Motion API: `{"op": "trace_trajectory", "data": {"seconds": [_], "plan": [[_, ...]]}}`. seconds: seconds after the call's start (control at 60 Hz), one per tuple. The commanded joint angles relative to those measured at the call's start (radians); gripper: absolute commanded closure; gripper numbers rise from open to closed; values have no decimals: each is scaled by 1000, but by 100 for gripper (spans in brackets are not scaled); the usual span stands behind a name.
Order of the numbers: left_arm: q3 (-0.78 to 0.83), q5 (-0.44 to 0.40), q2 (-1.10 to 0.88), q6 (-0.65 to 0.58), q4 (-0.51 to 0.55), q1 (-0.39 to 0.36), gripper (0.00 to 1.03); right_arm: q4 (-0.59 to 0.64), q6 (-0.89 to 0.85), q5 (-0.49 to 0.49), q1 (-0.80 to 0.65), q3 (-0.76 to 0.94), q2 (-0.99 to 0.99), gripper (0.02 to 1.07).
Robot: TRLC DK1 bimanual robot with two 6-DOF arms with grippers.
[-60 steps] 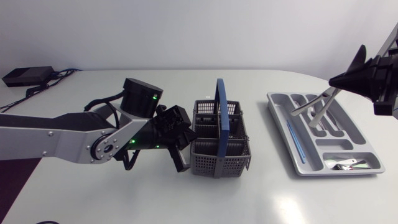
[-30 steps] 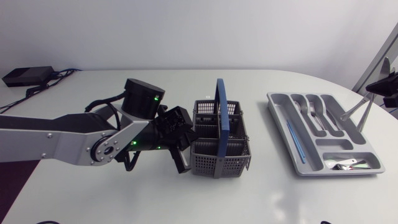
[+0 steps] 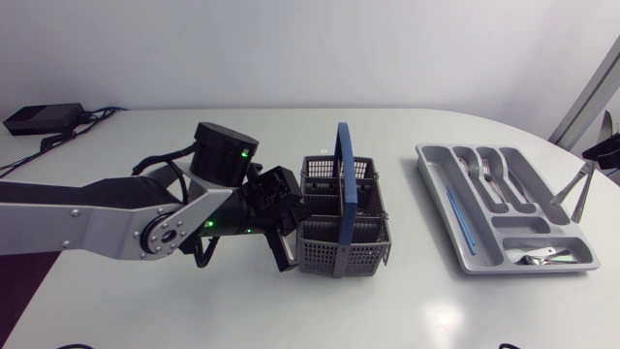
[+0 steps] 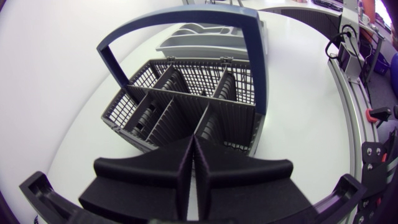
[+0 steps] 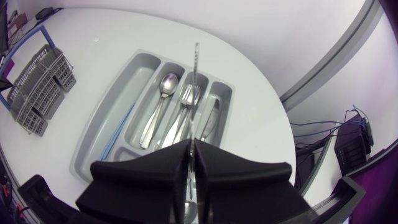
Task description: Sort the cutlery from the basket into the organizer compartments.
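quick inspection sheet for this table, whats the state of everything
surface: white table, no marks seen
job's things: grey basket, no cutlery seen in it; organizer holds spoon, forks, knife, blue stick
clutter: black box at the far left corner
grippers: left gripper shut, empty, close by the basket; right gripper shut on two cutlery pieces, near the organizer's right edge
cables: black cables by the box
surroundings: white wall behind the table, grey frame at the right

The basket [image 3: 320, 254] was dark grey mesh with a blue handle [image 3: 343, 174]; the organizer [image 3: 435, 184] was light grey, the table [image 3: 194, 310] white.
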State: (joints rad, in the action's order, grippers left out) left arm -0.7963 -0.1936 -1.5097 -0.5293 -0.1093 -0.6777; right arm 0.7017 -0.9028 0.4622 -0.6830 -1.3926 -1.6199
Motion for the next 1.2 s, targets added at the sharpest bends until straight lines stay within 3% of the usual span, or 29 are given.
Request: {"op": "trace_trajectory", "data": {"seconds": [0.0, 0.583, 1.183], "plan": [[25, 8, 25, -26, 8, -8, 100, -24, 38, -13, -9, -49, -37, 101], [29, 22, 26, -28, 16, -5, 100, -28, 174, -128, 103, -186, -241, 101], [28, 22, 22, -29, 22, -6, 100, -8, 260, -234, 117, -378, -525, 101]]}}
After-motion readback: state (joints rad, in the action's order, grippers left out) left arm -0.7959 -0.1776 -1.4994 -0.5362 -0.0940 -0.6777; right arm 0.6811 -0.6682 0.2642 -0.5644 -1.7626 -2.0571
